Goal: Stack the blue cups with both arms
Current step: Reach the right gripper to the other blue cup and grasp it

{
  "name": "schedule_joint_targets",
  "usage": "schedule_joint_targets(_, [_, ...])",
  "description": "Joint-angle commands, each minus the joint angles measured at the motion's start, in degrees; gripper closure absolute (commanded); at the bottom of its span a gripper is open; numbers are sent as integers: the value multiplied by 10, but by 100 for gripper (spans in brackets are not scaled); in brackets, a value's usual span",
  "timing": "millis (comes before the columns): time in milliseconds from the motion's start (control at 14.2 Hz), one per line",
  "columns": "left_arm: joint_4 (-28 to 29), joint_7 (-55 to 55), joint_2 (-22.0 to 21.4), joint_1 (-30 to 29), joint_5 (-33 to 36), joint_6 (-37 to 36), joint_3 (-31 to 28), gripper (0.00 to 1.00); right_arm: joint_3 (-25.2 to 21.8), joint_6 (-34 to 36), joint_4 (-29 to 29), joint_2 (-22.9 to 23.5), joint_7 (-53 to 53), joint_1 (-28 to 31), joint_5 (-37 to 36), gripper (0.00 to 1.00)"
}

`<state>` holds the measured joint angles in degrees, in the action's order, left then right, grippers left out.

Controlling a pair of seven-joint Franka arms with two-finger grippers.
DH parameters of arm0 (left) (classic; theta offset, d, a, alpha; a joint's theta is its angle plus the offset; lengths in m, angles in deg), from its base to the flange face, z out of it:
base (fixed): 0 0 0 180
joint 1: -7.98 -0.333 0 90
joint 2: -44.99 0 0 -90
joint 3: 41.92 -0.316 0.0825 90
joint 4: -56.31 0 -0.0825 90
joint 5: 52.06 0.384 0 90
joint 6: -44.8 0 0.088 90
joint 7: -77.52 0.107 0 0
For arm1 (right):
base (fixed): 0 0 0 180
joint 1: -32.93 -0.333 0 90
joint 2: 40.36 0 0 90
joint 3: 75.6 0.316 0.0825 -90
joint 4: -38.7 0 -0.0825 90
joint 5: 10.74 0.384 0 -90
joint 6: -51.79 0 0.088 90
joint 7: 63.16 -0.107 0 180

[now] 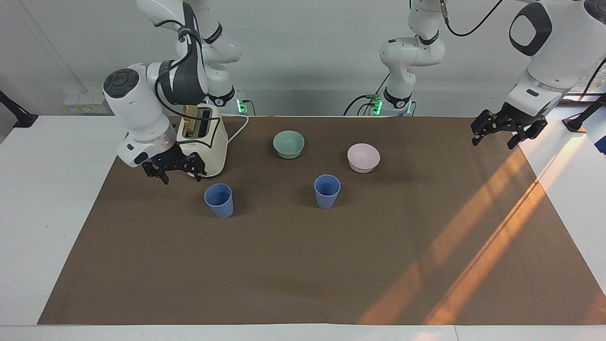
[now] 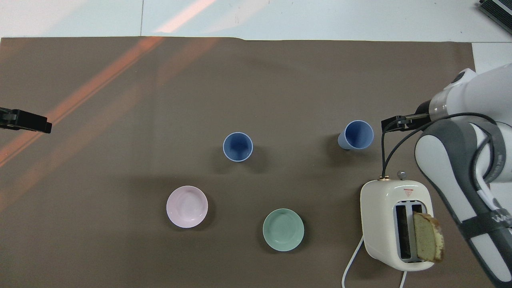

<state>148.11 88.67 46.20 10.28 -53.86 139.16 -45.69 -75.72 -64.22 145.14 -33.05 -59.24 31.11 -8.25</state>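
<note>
Step in hand: the right gripper (image 1: 177,169) is hanging well above the table in front of the toaster (image 1: 204,142), beside the blue cup toward the right arm's end (image 1: 219,200); judged from this, it is reaching for that cup, and no cup is being held yet.
Key relation: that cup is standing just beside the right gripper, toward the middle of the tabletop (image 1: 303,265) and slightly farther from the robots; its long axis is standing upright, mouth up, so an approach from above looks the likely one.
Right jaws: they are standing apart, wide enough for the cup by the look of it, and holding nothing.
Second blue cup (image 1: 327,191): it is standing upright near the middle of the tabletop, well apart from the first cup and from both grippers.
Nearer arm: the right arm is much nearer to the first cup; the second cup is lying between the two arms, somewhat closer to the right gripper.
Left gripper (image 1: 507,130): it is waiting in the air over the edge of the brown mat at the left arm's end, jaws spread and holding nothing.
Containers: both cups are showing empty insides from overhead; the mint-green bowl (image 1: 289,144) and the pale pink bowl (image 1: 363,157), nearer to the robots than the cups, are also empty; the toaster is carrying a slice of bread (image 2: 429,237) in one slot.
</note>
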Motion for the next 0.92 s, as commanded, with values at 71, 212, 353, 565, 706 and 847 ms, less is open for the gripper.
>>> schedule_joint_targets(71, [-8,-17,-1,-8,9,-16,7,0,1,-24,3,30,12,1,13,0])
schedule_joint_targets(212, [-5,-21,-4,-8,9,-17,7,0,1,-39,3,45,12,-9,13,0])
schedule_joint_targets(353, [-1,-20,-7,-8,9,-19,7,0,1,-75,2,66,10,-18,13,0])
schedule_joint_targets(565, [-2,-20,-7,-6,8,-19,7,0,1,-95,3,80,12,-19,13,0])
schedule_joint_targets(706, [-2,-20,-7,-6,8,-19,7,0,1,-95,3,80,11,-21,12,22])
schedule_joint_targets(847, [-2,-19,-7,-6,7,-17,8,0,0,-94,3,80,11,-28,12,70])
